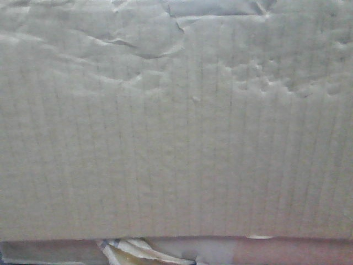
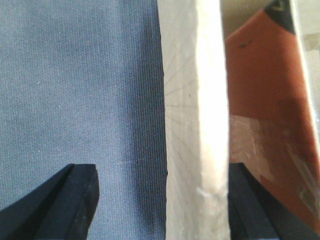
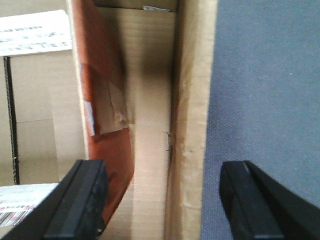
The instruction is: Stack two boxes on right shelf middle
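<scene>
Currently box (image 1: 176,132) fills front view; left gripper (image 2: 161,170) and right gripper (image 3: 162,167) jaws apart, each straddling box wall. Close both evenly, lift level, avoid crushing cardboard

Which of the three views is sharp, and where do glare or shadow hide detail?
Both wrist views are fairly sharp. Front view: the box fills the frame, soft and pale. Left wrist view: glare whitens the box wall's edge; the fingers are blurred. Right wrist view: shadow darkens the box's inside.
</scene>
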Controlling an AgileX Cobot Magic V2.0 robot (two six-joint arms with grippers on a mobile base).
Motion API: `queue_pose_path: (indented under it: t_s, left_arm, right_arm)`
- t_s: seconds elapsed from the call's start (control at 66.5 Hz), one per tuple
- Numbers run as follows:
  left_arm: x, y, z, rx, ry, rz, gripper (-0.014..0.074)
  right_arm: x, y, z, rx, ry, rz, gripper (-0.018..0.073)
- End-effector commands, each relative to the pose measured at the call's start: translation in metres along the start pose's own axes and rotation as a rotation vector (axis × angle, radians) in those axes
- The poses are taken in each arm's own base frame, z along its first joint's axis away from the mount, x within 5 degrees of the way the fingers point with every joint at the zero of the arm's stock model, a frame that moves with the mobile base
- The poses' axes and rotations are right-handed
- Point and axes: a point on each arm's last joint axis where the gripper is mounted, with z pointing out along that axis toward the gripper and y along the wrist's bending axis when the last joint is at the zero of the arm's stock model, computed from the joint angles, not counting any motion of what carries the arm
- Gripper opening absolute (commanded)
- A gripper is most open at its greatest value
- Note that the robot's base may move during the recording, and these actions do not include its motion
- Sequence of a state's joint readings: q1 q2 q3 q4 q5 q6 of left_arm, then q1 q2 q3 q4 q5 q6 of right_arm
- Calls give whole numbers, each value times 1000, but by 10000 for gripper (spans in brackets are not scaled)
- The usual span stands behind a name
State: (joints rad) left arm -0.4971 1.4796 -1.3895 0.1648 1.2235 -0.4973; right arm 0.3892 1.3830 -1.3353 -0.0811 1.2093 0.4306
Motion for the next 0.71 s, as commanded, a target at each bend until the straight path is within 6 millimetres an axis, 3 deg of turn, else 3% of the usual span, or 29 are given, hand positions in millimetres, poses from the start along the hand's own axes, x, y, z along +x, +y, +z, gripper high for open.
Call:
queue_pose_path:
  t_s: [0.0,0.256,0.692]
  left_arm:
    - [1,1,-2,5,-7,-4,391]
    - [1,1,-2,5,-7,-4,391]
    - [1,1,-2,5,-7,-4,391]
  right_arm:
    - [3,0,2,2,23,-23,382]
    - [0,-16,-4,4,2,31,382]
    - [4,-17,-15,-8,-29,33,382]
